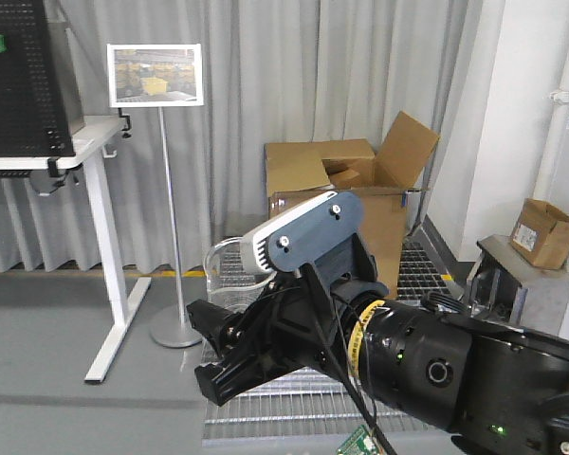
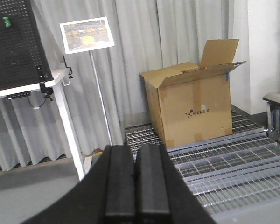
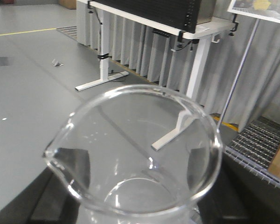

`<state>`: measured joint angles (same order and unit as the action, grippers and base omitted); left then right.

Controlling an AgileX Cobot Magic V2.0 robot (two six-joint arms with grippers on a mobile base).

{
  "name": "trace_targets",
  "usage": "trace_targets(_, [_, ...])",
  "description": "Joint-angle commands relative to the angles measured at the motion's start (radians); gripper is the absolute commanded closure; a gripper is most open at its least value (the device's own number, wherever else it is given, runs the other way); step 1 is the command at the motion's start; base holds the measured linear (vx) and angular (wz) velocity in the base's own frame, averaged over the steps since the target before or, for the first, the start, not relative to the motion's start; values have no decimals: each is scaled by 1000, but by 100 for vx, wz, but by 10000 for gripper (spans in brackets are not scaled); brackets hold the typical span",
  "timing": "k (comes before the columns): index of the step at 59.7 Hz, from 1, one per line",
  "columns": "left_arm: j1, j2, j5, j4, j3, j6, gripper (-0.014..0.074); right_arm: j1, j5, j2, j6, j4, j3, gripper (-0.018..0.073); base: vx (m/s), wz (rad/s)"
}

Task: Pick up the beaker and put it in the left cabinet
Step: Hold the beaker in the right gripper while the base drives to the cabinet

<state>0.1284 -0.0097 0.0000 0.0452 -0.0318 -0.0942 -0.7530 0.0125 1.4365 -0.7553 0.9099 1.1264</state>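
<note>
The right gripper (image 1: 209, 349) has its black jaws closed on the small clear glass beaker (image 3: 140, 158). In the right wrist view their dark pads show through the glass wall on both sides. The left gripper (image 2: 134, 151) has its two black fingers (image 2: 119, 186) pressed flat together with nothing between them.

Beyond and to the left of the right jaws lies smooth grey floor (image 3: 28, 79), open and bare apart from a small scrap far out. Ahead of the left jaws the floor gives way to a raised steel grating (image 2: 233, 158), whose near edge forms a low step.

Ahead of the right jaws, well apart, stands a white-framed desk (image 3: 198, 60) carrying a black perforated panel (image 3: 154, 9). Its feet reach out toward the jaws. To the right of these jaws the grating begins.

Ahead of the left jaws an open brown cardboard box (image 2: 193, 105) sits on the grating. A picture sign on a thin metal pole (image 2: 87, 35) stands ahead and slightly left. A pale grey curtain (image 2: 144, 46) closes the space behind both.

The beaker's long axis runs from between the jaws up toward the wrist camera, with its open mouth facing that camera. Its pour spout points to the left of the jaws and slightly toward the camera. How far it tilts from upright I cannot tell.
</note>
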Motion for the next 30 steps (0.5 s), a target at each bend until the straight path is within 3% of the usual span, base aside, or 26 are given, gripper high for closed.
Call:
trace_targets(1, [1,-19,-75,-3,-16,3,595,4,50,-36,-2,-1,38,561,57,-11])
trace_targets(30, [1,-19,-75,-3,-16,3,595,4,50,-36,-2,-1,38,561,49,-24])
